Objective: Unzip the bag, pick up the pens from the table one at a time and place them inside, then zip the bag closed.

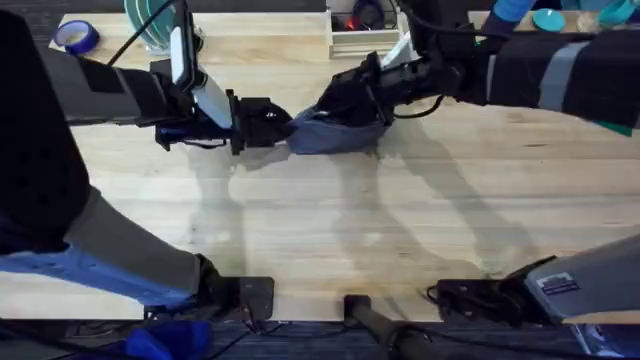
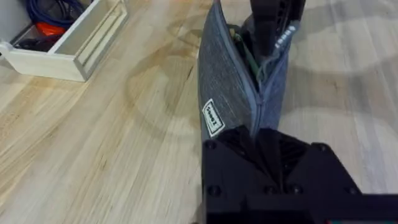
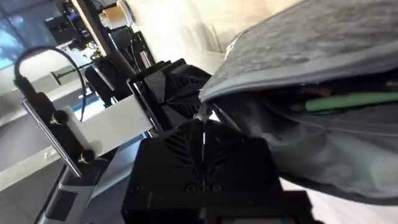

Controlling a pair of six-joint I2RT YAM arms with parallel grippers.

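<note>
Light plank table [image 1: 330, 230] under both arms, wooden tray [image 2: 68, 46] off to the side, roll of blue tape [image 1: 76, 37] at far left corner. Left gripper [image 1: 268, 125] pinched on near end of bag [image 1: 335, 135], holding it upright on edge. Right gripper [image 1: 368, 88] partway along the bag, close to the left gripper, down at the zipper line; fingers seemingly closed on the pull, not certain. Bag long axis running left-right, zipper seam up, mouth partly gaping, something green visible inside [image 3: 348, 102]. Pens apparently inside already, none seen on table. Likely step: zipping shut, pull travelling along the axis away from left gripper.
</note>
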